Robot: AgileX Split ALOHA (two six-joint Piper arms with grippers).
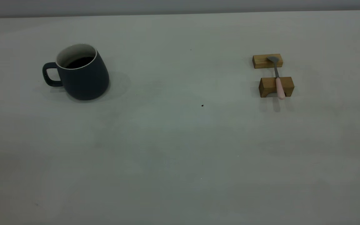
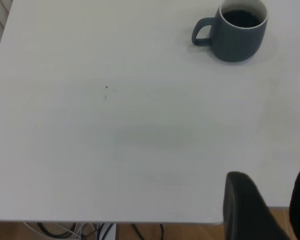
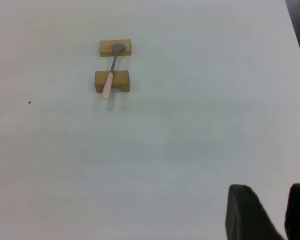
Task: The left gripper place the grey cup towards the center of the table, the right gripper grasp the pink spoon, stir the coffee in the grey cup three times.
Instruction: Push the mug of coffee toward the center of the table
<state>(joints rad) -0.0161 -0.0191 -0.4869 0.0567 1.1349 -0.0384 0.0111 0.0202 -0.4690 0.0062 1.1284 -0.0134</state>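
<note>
1. Left wrist view: the left tool (image 2: 272, 205) hangs back at the near edge of the desk (image 2: 115, 150), its two dark fingers parted with a bare gap between them and nothing held.
2. Ahead of that tool, well apart from it across bare desk, stands the grey cup (image 2: 239, 31), upright, with the coffee (image 2: 241, 18) dark inside its white rim.
3. The cup's loop handle sticks out sideways, across the tool's line of approach rather than towards it, so the rounded body is what faces the fingers.
4. In the exterior view the grey cup (image 1: 81, 73) sits far over on the left arm's side, so the left tool is clearly the nearer one; my judgement is that the coming move is a straight reach forward to the cup, which then has to be carried inward towards the middle.
5. Right wrist view: the right tool (image 3: 272, 207) is likewise held back and empty, fingers apart.
6. Well ahead of it the pink spoon (image 3: 110, 77) bridges two wooden blocks (image 3: 115, 48); its long axis runs roughly along the reach line, pink handle nearer the tool, metal bowl on the farther block.
</note>
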